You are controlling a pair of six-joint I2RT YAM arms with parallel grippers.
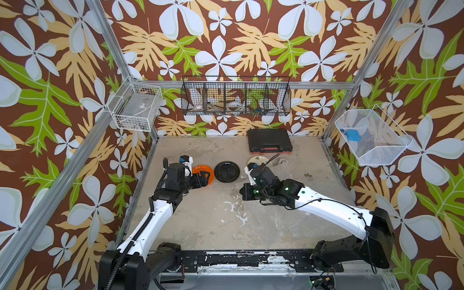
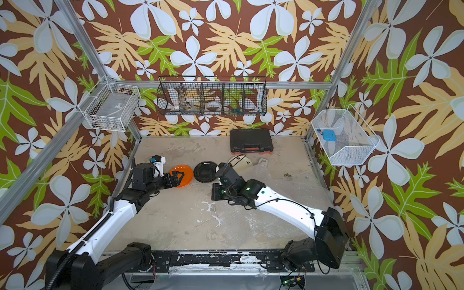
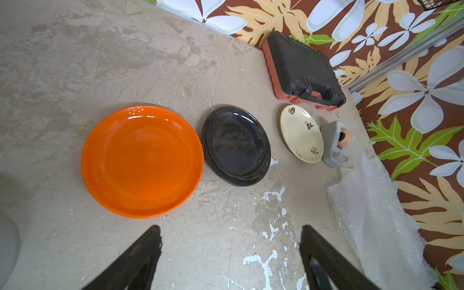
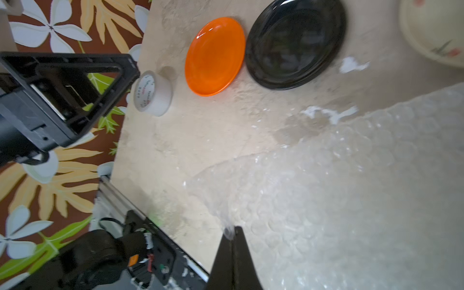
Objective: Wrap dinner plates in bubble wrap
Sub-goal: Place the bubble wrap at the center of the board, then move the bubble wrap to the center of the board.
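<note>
Three round dinner plates are laid in a row on the mottled beige worktop (image 1: 200, 213): a glossy orange plate (image 3: 141, 160), a black plate (image 3: 236, 145) just beside it, and a cream plate (image 3: 301, 133) with small brown marks, set a little apart. A clear bubble wrap sheet (image 4: 351, 188) is spread over the worktop's right part, and its edge is clamped between the closed jaws of the right end effector (image 4: 233, 229). The left end effector (image 3: 230, 228) is held near the orange plate with its jaws wide apart and nothing between them. A divided black wire basket (image 1: 236, 96) is hung on the back wall; a white ring-shaped roll (image 1: 235, 105) is seen in its middle compartment, and the other contents are too small to tell. A small blue object (image 1: 352, 135) is held in the white mesh basket (image 1: 371, 150) on the right wall, and a flat grey item (image 1: 136, 105) in the white wire basket (image 1: 133, 125) on the left wall.
</note>
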